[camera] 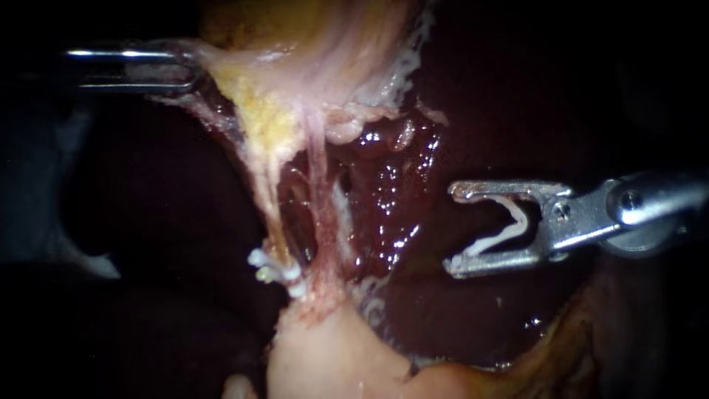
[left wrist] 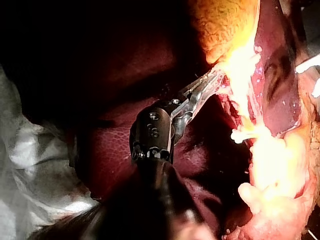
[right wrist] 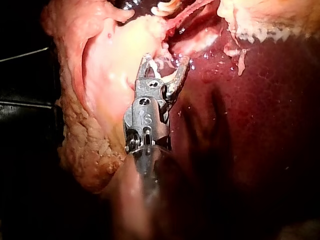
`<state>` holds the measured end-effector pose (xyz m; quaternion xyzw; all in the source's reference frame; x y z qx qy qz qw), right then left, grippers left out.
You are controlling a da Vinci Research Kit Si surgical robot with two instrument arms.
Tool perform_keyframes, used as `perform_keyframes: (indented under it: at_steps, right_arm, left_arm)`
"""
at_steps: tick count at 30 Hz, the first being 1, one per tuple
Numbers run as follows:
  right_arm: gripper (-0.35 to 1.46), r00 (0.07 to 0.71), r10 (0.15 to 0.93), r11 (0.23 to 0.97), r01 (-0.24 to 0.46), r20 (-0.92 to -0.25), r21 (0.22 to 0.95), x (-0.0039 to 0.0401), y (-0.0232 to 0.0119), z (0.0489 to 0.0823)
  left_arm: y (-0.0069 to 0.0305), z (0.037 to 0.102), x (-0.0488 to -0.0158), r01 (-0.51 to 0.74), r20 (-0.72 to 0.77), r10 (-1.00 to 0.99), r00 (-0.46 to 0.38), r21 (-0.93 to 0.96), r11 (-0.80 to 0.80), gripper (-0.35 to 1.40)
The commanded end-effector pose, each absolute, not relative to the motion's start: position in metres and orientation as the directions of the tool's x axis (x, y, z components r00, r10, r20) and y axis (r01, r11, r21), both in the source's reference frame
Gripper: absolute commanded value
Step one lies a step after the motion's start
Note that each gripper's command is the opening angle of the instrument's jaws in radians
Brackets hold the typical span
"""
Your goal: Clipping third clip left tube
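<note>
Two clips point(camera: 275, 272) on left tube point(camera: 272, 214); third clip point(camera: 523, 220) in right instrument point(camera: 453, 229).

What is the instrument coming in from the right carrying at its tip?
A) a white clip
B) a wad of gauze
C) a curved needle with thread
A: a white V-shaped clip sits between the jaws of the right instrument, touching both.
</note>
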<state>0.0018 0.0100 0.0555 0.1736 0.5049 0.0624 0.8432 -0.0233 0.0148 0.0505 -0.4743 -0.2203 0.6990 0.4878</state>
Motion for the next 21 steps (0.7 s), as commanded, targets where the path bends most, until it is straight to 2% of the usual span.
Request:
perform_keyframes:
  at_steps: [1,4,13,21]
  right_arm:
    - [0.50,0.477,0.282,0.932,0.072,-0.832,0.356,0.0018,0.0100,0.0554]
    - [0.50,0.468,0.290,0.925,0.086,-0.835,0.369,0.0025,0.0098,0.0553]
    - [0.50,0.399,0.467,0.841,0.076,-0.789,0.536,0.0086,0.0081,0.0550]
    - [0.49,0.325,0.568,0.780,0.082,-0.756,0.620,0.0146,0.0084,0.0559]
  left_arm:
    - [0.0148,0.0504,-0.0230,-0.471,-0.449,0.891,-0.072,-0.772,-0.427,-0.35]
    - [0.0148,0.0506,-0.0229,-0.472,-0.449,0.890,-0.072,-0.771,-0.427,-0.35]
    - [0.0145,0.0509,-0.0237,-0.477,-0.452,0.890,-0.069,-0.768,-0.427,-0.35]
    - [0.0142,0.0513,-0.0243,-0.476,-0.453,0.889,-0.069,-0.768,-0.428,-0.35]
